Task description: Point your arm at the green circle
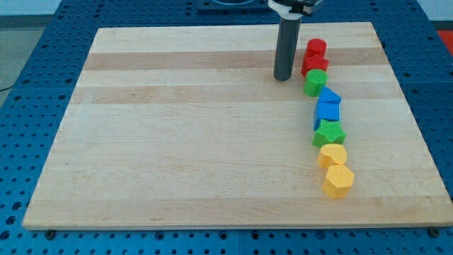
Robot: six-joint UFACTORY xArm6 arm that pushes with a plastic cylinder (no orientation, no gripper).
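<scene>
The wooden board (177, 142) carries nothing across its left and middle; all items stand in a column toward the view's right. My tip (284, 78) rests on the board near the view's top, just beside and to the view's left of the green circle (316, 82), with a narrow strip of bare wood between them. Risk, in my judgement: the target sits tight in the column, with the red block (315, 65) touching it above and a second red block (316, 48) beyond that, and the blue triangular block (330, 96) just below. Any further travel toward the view's right would likely shove the green circle out of line and disturb its neighbours; pointing requires approach, not contact. Below follow a blue block (327, 113), a green star-like block (329, 132), a yellow block (333, 154) and a yellow hexagon (338, 180). Pose: the rod stands upright, descending from the view's top edge. There are no jaws on this rig, so no jaw state applies.
</scene>
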